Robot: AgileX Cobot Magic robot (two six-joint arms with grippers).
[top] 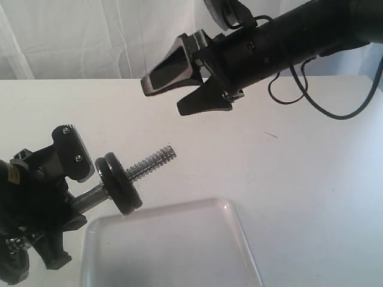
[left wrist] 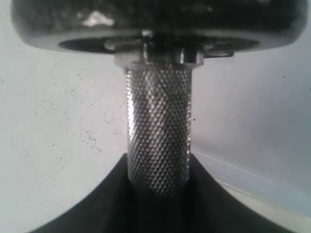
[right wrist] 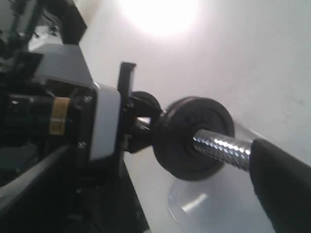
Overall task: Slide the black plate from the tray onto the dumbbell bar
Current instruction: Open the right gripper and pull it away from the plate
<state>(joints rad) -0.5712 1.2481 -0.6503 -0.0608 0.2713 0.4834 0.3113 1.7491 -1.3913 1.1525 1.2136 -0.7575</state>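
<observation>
The left arm (top: 15,203) sits low on the left. Its left claw (top: 76,200) is closed tight around the bar (top: 149,162). The right arm (top: 311,30) reaches in from the top right. Its right claw (top: 163,97) hangs in the air, fingers apart, holding nothing.
</observation>
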